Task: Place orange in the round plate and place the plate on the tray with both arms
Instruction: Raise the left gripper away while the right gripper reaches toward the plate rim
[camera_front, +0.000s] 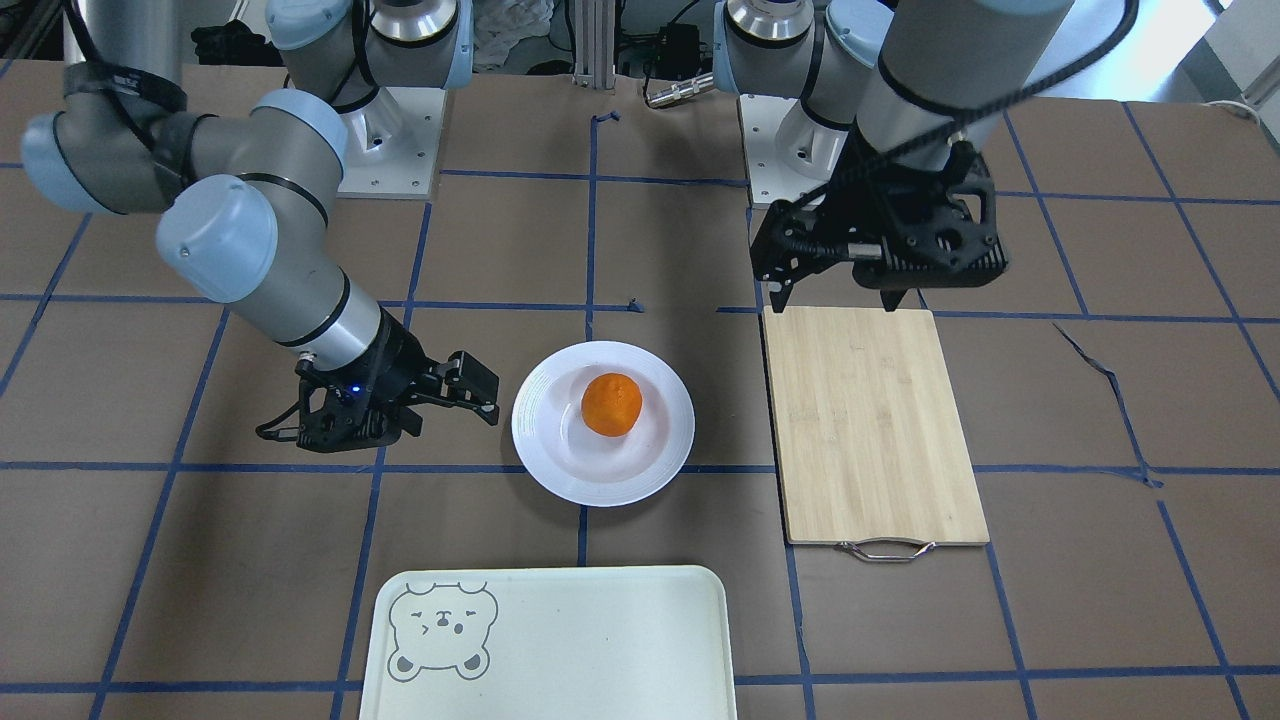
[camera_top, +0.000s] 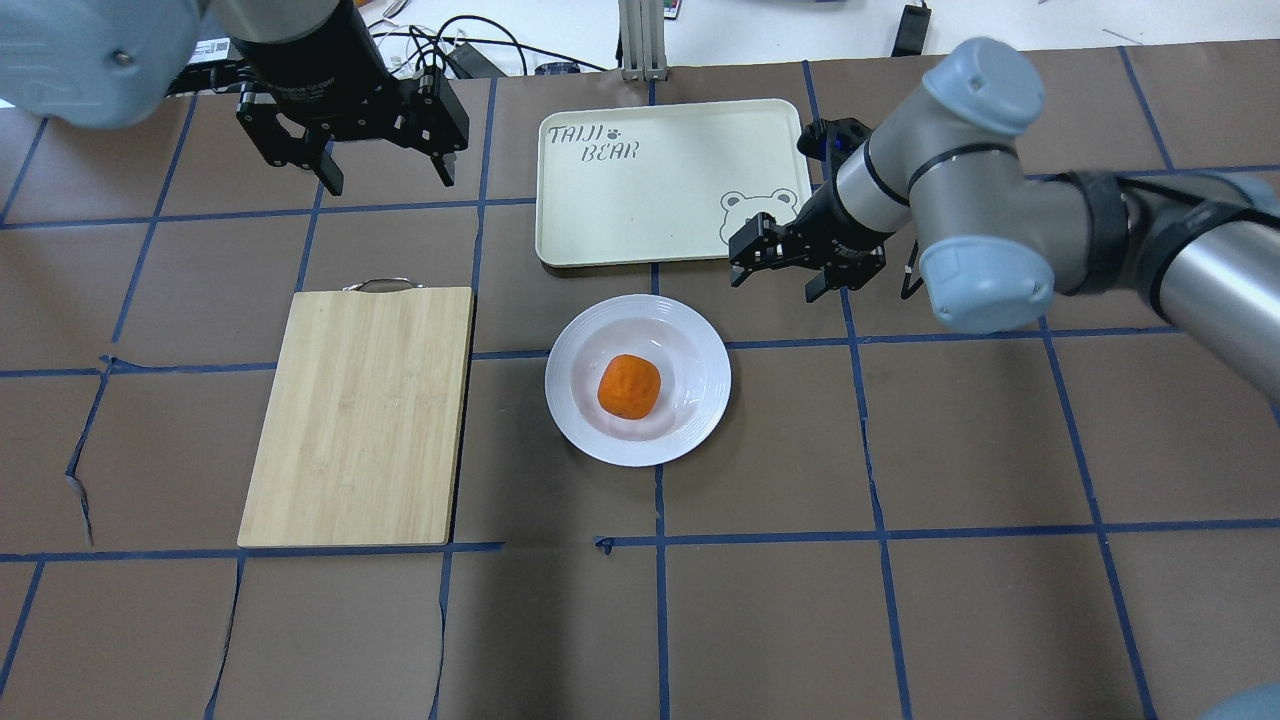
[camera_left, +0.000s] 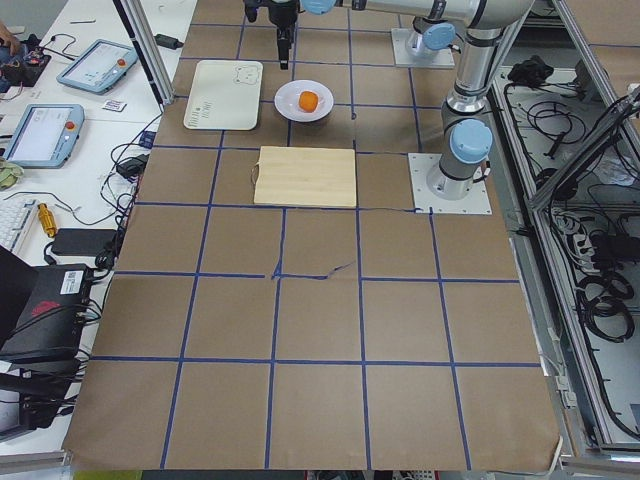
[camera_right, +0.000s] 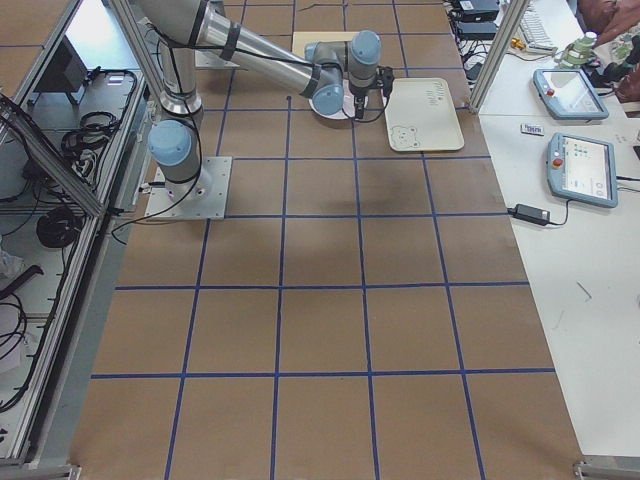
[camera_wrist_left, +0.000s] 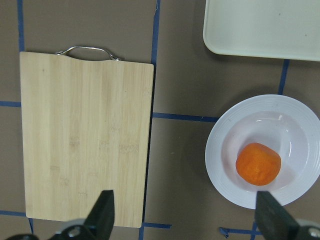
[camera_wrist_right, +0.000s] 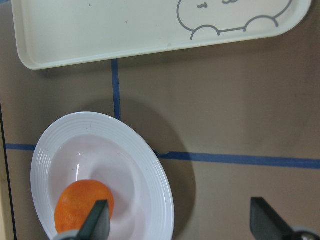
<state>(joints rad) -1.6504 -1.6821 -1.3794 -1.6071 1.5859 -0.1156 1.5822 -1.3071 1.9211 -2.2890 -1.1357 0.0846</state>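
Note:
The orange (camera_front: 611, 404) (camera_top: 629, 386) (camera_wrist_left: 258, 164) (camera_wrist_right: 84, 206) lies in the sunken middle of the white round plate (camera_front: 530, 420) (camera_top: 562, 380) (camera_wrist_left: 217, 160) (camera_wrist_right: 150, 170). The cream tray (camera_front: 600, 640) (camera_top: 640, 200) (camera_wrist_right: 100, 25) lies bare just beyond the plate, on the operators' side. My right gripper (camera_front: 483, 392) (camera_top: 775, 280) (camera_wrist_right: 182, 220) is open and well above the table, to the side of the plate, holding nothing. My left gripper (camera_front: 835, 300) (camera_top: 390, 180) (camera_wrist_left: 185, 215) hangs open and empty, high above the table near the bamboo board.
A bamboo cutting board (camera_front: 870, 420) (camera_top: 360, 410) (camera_wrist_left: 85, 135) with a metal handle lies to the robot's left of the plate. Brown paper with blue tape lines covers the table. Tablets (camera_left: 45, 133) and cables sit on the bench past the tray.

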